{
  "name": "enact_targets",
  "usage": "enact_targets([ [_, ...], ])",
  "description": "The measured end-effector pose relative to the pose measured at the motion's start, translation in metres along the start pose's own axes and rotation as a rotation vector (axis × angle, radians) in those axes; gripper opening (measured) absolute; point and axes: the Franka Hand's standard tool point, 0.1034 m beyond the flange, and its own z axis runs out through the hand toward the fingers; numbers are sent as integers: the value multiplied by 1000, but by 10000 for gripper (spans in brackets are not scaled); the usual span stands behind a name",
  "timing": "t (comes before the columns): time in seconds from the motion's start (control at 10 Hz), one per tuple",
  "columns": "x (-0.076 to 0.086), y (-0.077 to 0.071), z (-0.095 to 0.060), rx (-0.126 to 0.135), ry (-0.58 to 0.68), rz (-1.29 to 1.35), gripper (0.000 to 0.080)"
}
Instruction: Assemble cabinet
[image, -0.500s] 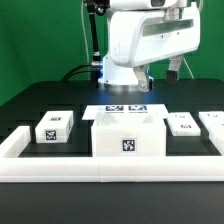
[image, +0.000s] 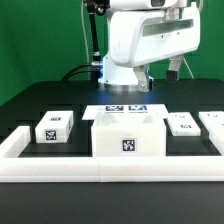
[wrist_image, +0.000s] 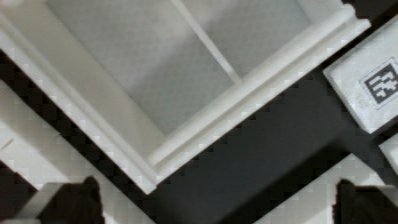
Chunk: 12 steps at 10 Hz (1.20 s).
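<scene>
So, the large white plastic cabinet box with square compartments (image: 127, 135) sits on the black table (image: 40, 95), centre front. The 2 fingers (wrist_image: 75, 197) are spread wide, gripping nothing, hovering above and behind it; its open top faces them.

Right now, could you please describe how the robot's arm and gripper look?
The arm is glossy white with rounded housings, black at a joint near the top; a bluish light glows beneath it. The gripper has dark, blocky fingertips, seen in the wrist view.
</scene>
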Motion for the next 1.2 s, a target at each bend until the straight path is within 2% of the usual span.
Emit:
enact_targets([
  [0.1,0,-1,0,-2,1,-2,650],
  [0.2,-2,-8,3,-8,10,-24,650],
  [0.4,-21,-31,10,1,-6,-97,650],
  [0.5,-26,-35,8,1,-8,-118,650],
  [1.0,-32,-33,11,4,-9,-410,650],
  [1.2,-49,-31,23,-26,2,-714,650],
])
